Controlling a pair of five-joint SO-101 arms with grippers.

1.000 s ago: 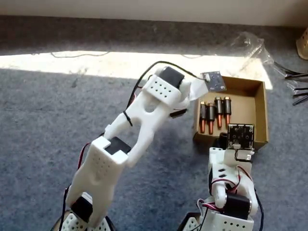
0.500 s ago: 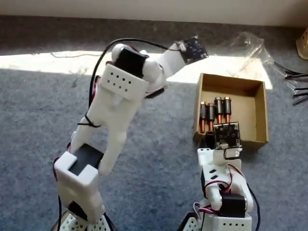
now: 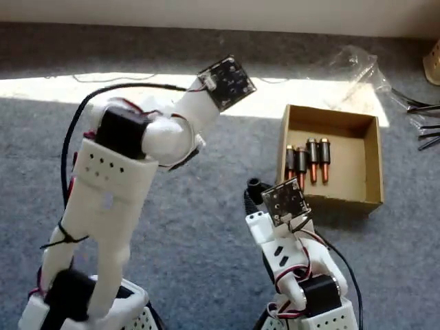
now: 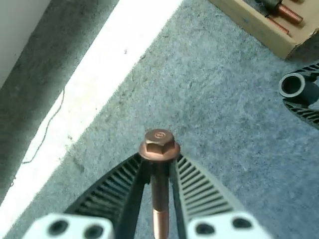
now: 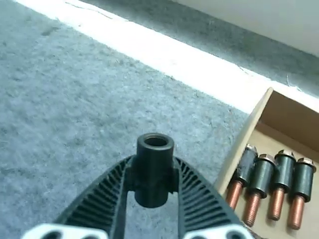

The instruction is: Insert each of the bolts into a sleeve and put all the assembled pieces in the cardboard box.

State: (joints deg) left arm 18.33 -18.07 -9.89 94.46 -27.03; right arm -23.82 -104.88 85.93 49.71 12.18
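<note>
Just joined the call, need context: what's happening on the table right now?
Two arms are partway through an assembly. The left gripper is shut on a copper bolt, and the right gripper is shut on a black sleeve. The two parts are apart, not yet joined. Four assembled pieces lie side by side in the cardboard box.

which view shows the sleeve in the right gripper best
Right wrist view: the sleeve sits close up in the right gripper, bore visible. Left wrist view catches it farther off; high view, just a small dark stub.
</note>
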